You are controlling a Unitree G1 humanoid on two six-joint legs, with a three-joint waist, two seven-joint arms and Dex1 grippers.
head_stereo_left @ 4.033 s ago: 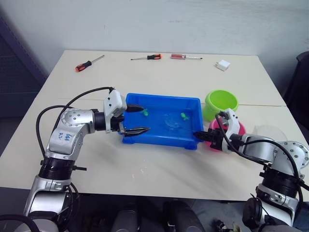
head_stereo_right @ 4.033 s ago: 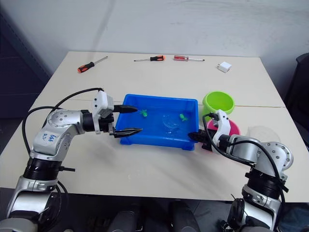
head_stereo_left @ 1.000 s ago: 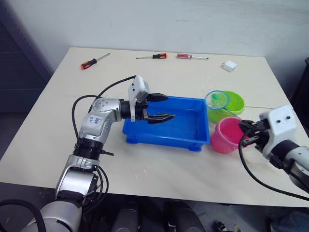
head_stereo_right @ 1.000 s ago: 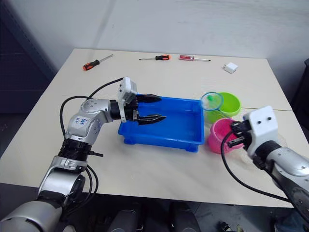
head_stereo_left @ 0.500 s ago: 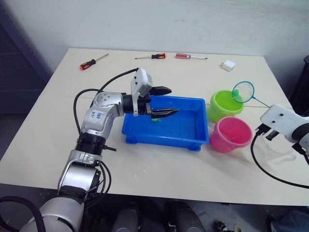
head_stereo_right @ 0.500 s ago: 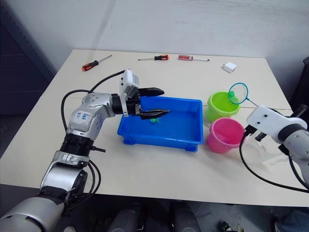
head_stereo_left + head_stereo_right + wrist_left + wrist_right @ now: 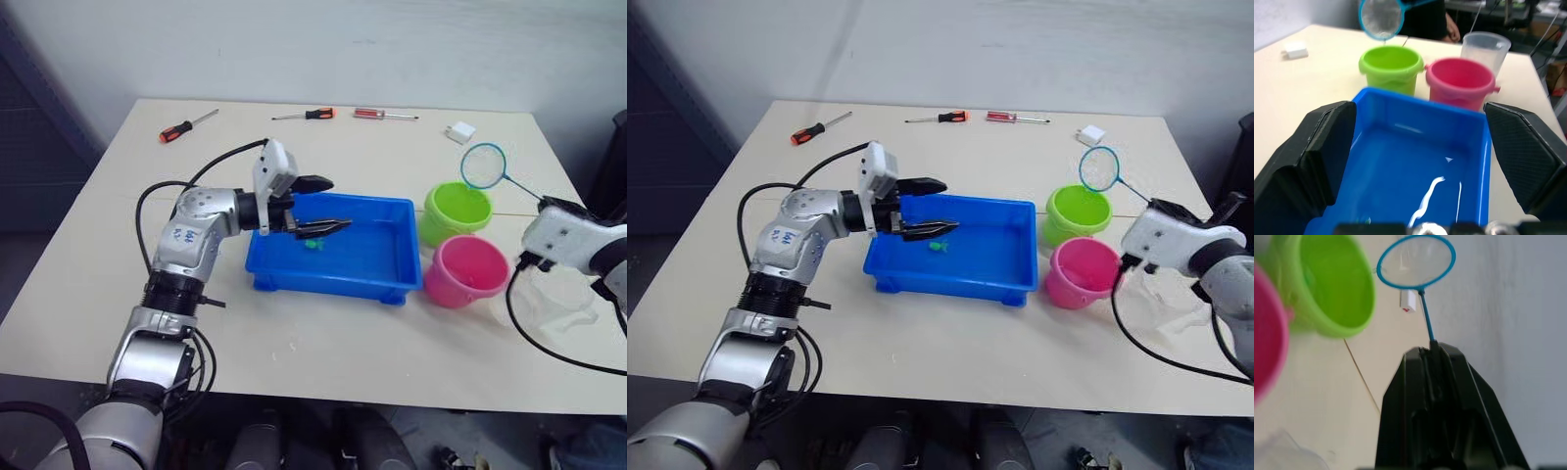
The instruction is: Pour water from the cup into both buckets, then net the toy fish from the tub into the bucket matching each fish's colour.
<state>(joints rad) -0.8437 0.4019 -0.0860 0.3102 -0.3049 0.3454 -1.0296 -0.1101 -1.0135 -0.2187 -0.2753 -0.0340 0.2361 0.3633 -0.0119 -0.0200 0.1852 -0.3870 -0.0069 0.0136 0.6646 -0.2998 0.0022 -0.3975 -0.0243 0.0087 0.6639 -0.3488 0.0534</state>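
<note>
Water glints on the floor of the blue tub (image 7: 338,257), which is set at the centre of the pale table (image 7: 323,333). One small green toy fish (image 7: 313,245) is seen lying in the tub, toward its 9 o'clock end. The left gripper (image 7: 328,204) is held over that same end of the tub, its two black fingers (image 7: 1312,156) spread wide with nothing between them.

At 3 o'clock from the tub the two buckets are placed side by side and touching or nearly so: the lime green bucket (image 7: 458,212) farther back, the pink bucket (image 7: 467,271) nearer the front edge of the table. The clear measuring jug (image 7: 1486,46) is stood just beyond the pink bucket, on the side away from the tub.

The net (image 7: 483,165) is gripped by its thin handle in the right gripper (image 7: 1432,352), whose fingers are closed tight on the wire. The blue hoop is raised in the air at about 12 o'clock from the green bucket; its mesh looks empty.

Along the far edge of the table, at 12 o'clock from the tub, three screwdrivers are laid: an orange-and-black screwdriver (image 7: 181,126) toward 10 o'clock, a second orange-handled screwdriver (image 7: 304,115) and a red-handled screwdriver (image 7: 382,114). A small white block (image 7: 458,131) is seen at about 1 o'clock.
</note>
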